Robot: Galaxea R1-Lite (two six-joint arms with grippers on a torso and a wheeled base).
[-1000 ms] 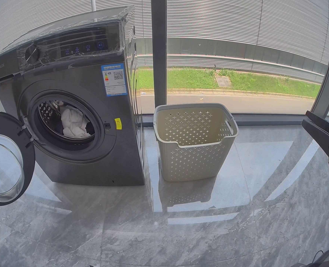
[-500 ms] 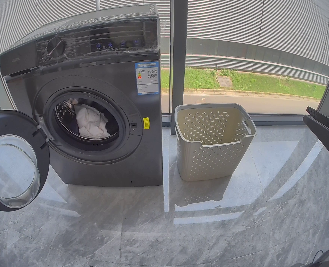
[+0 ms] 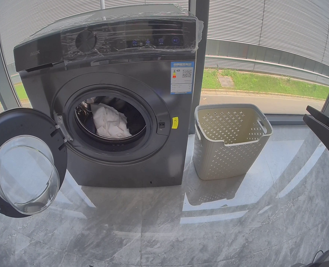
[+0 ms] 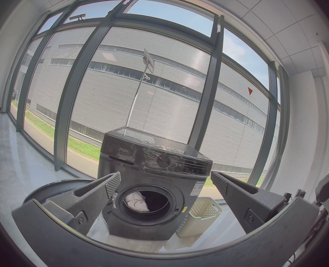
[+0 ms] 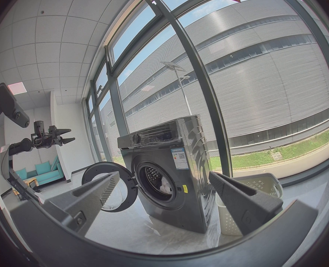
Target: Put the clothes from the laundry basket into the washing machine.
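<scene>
The left end effector (image 4: 164,175) has its two dark, wedge-shaped fingers spread wide with nothing between them. It hangs raised and well back from the washer (image 3: 108,76), which stands straight ahead of it and lower. The right end effector (image 5: 163,177) is likewise spread and empty. The basket (image 3: 229,156) sits forward of it, lower and toward the robot's left, with the washer just left of the basket. Neither end effector touches anything. I judge they are held high and clear so they cannot knock the door (image 3: 23,162) or the basket.

The door is swung fully open on the washer side farthest from the right end effector, leaving the drum mouth free for loading. A white cloth (image 3: 110,122), soft and crumpled, lies inside the drum against the perforated metal wall, so this piece is already where the task wants it. No clothes show in the basket, though its near wall hides the bottom. The job looks close to done, with a check of the basket bottom probably remaining.

The washer is a dark grey box with a round port, and wrinkled clear film covers its control strip. The door is a dark ring around a bulging glass bowl. The basket is cream plastic, rectangular and tapering downward, pierced with small star-shaped holes and with a handle slot at its rim. It stands just beside the washer on a glossy grey marbled floor (image 3: 209,238).
</scene>
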